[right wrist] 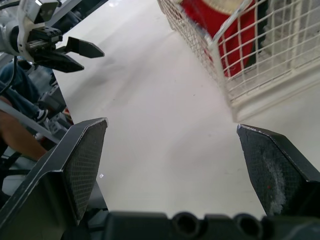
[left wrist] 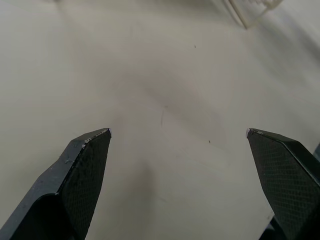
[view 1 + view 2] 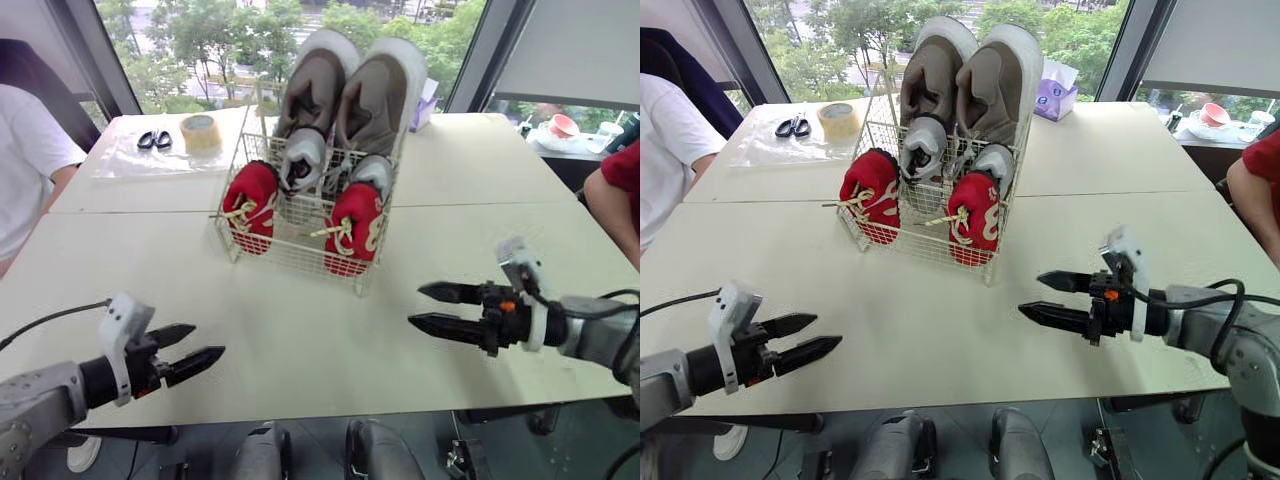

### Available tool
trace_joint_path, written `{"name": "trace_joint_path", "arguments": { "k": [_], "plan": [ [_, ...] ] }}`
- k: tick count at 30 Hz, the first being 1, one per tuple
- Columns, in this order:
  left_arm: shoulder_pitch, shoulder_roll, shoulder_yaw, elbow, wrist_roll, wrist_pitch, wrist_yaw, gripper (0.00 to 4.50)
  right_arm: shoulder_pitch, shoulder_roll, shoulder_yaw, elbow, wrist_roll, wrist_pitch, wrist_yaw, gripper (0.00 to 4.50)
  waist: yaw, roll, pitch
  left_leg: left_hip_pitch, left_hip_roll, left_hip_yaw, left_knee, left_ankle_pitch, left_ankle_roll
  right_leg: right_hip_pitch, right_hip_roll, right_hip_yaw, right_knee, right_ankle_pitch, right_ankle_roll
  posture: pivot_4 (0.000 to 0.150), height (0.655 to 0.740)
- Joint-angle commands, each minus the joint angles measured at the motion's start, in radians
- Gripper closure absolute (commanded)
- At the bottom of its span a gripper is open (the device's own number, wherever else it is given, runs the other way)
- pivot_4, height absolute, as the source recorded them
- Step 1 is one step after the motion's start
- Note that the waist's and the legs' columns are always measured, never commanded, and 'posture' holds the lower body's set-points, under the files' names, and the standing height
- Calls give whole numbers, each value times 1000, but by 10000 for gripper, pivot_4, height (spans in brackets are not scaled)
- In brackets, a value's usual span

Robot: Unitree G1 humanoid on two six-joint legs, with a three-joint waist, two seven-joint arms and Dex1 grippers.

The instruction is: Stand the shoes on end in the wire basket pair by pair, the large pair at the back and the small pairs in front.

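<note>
Tabletop (image 3: 300, 340) carrying a wire basket (image 3: 232, 250); large brown shoes (image 3: 378, 95) stand on end at the basket's back, grey shoes (image 3: 303, 155) before them, red shoes (image 3: 353, 225) at its front; left tool (image 3: 208, 340) and right tool (image 3: 415, 306), both open and empty, nearer than the basket.

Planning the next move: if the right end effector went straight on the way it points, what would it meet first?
Probably the bare table, passing between the basket and the left end effector; depth is unclear.
</note>
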Motion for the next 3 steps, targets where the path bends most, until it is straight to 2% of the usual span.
{"name": "trace_joint_path", "arguments": {
  "k": [1,3],
  "plan": [
    [-3,-16,-11,14,36,-54,-19,553,12,6,14,-33,0,-31,-18,0,-1,0,0,0,0,0,0,0,0,0,0,0,0,0,0,1500,7400],
    [-18,-29,-7,19,24,-54,-11,553,14,9,24,-32,-2,-39,-22,0,-1,0,0,0,0,0,0,0,0,0,0,0,0,0,0,1500,7400]
  ]
}}
